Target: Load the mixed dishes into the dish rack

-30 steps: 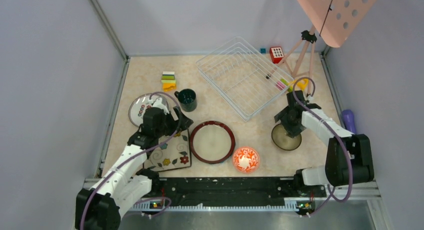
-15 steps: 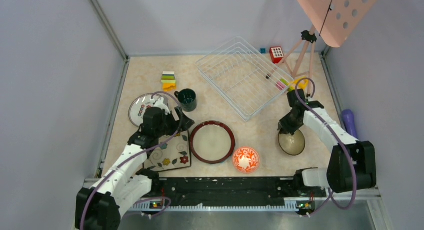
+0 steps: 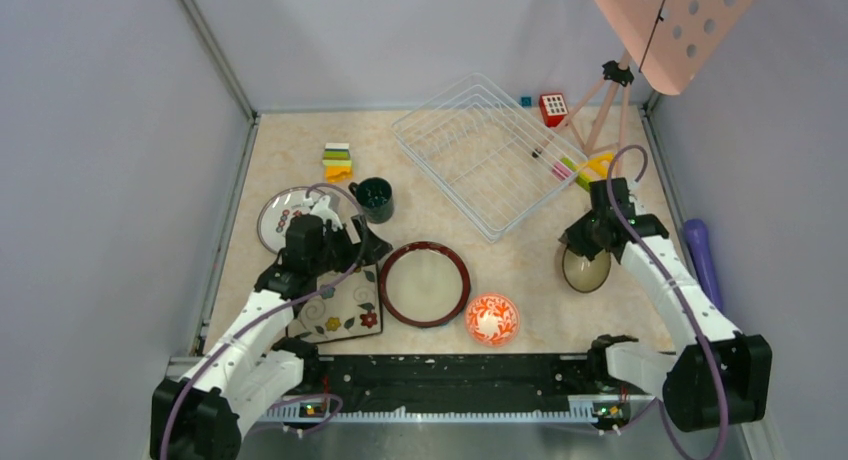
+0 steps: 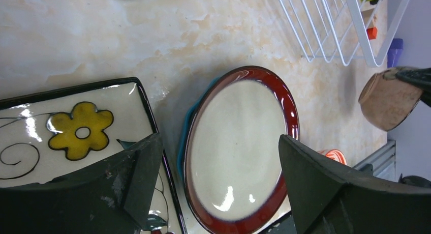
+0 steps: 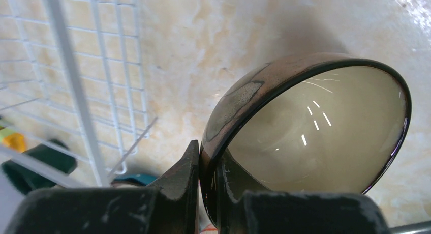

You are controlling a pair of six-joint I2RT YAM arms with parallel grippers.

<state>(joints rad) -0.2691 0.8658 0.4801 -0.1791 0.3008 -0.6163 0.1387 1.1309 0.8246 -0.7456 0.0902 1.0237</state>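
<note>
Brown bowl (image 5: 315, 132) is now being held tilted above the table (image 3: 520, 270), where a second ago it was lying flat, and the right arm is being raised. The bowl's rim is being pinched by the right gripper (image 5: 207, 162), one finger inside and one outside. The bowl is being kept just beside the dish rack (image 5: 75, 86), not in it. The left gripper (image 4: 218, 145) is being held wide apart over the red-rimmed cream plate (image 3: 425, 284), with nothing gripped. Square floral plate (image 3: 340, 305), teal mug (image 3: 376, 198) and orange bowl (image 3: 492, 318) are being left on the table, outside the rack.
</note>
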